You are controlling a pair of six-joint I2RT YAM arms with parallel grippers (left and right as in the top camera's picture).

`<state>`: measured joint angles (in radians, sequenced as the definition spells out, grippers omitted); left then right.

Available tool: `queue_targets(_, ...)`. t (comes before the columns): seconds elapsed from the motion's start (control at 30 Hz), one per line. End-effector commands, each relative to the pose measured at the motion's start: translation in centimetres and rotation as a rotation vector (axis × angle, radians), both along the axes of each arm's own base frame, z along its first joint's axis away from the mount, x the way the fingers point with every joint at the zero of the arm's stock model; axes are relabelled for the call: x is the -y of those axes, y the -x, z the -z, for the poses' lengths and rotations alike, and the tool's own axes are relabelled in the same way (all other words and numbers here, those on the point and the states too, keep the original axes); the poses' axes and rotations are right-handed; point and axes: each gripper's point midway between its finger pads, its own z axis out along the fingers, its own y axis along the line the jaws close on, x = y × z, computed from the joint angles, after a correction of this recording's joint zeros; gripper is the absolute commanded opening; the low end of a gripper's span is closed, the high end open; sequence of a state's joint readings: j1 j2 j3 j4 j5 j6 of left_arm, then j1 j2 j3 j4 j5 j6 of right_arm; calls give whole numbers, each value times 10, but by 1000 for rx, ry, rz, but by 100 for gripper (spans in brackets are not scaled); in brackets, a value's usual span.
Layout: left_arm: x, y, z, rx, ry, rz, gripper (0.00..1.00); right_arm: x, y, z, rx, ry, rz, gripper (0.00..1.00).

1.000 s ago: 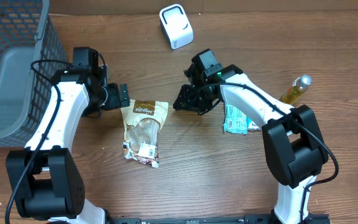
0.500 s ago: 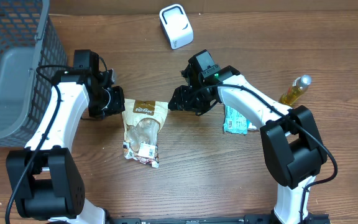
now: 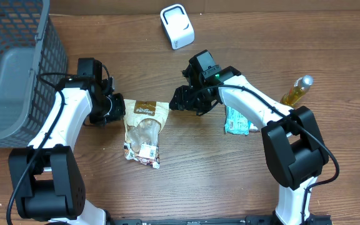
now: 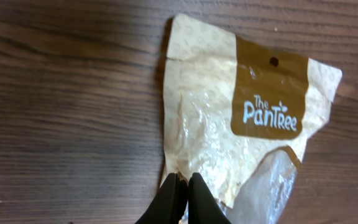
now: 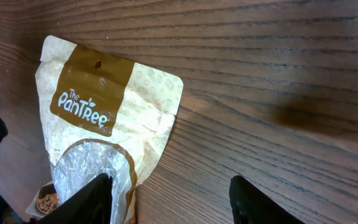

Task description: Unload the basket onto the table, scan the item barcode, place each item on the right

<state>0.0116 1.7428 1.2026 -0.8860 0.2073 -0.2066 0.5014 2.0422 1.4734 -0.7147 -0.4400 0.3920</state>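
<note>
Snack pouch flat on the table, flanked by both grippers

Beige-and-brown plastic snack pouch [image 3: 144, 131] with a clear window lies flat on the brown wooden table [image 3: 199, 181], near the middle. Its white label end points toward the near edge and its brown "The Pantree" band points away. Bare wood lies open in front of it and to its near right.

The left gripper [image 4: 183, 186] sits at the pouch's left side edge. It is closed tight, its black tips pressed together in the air above that edge. No film is pinched between them. The right gripper [image 5: 174, 200] hangs just past the pouch's far right corner, its fingers partly spread and holding nothing. One finger [image 5: 98, 199] is over the pouch's right edge and the other is over bare wood.

To the right, a flat teal packet [image 3: 235, 120] lies partly under the right arm. Beyond it, near the right edge, lies a yellow-green bottle [image 3: 297, 89]. A dark grey mesh basket [image 3: 39, 44] walls off the far left corner. A clear strip of wood runs from the pouch's top to the small white box scanner [image 3: 177, 26] at the far edge.

Count: one pouch, one packet, one bottle, one basket, one scanner, two grippers
</note>
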Motion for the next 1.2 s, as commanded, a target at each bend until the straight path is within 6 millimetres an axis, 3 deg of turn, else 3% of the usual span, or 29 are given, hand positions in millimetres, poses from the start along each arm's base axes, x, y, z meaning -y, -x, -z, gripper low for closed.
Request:
queue_targets(0.0,3,0,-2,13,-31,3,4,-9,-4,-7,31,-9,-16,57)
queue_targets(0.13,10,2,0,9,-44,24,4,-9,-4,-7,30,-9,-16,57)
queue_targets(0.47,1,16,19,-29,-203,-36,4,-8,-2,-6,21,-3,-17,57)
queue_targets(0.93,4,23,42,-15,-194,-37,4,-7,-1,-6,17,-1,-16,58)
queue_targets(1.17,18,18,49,23,-110,-26,4,-7,0,-6,16,1,-19,58)
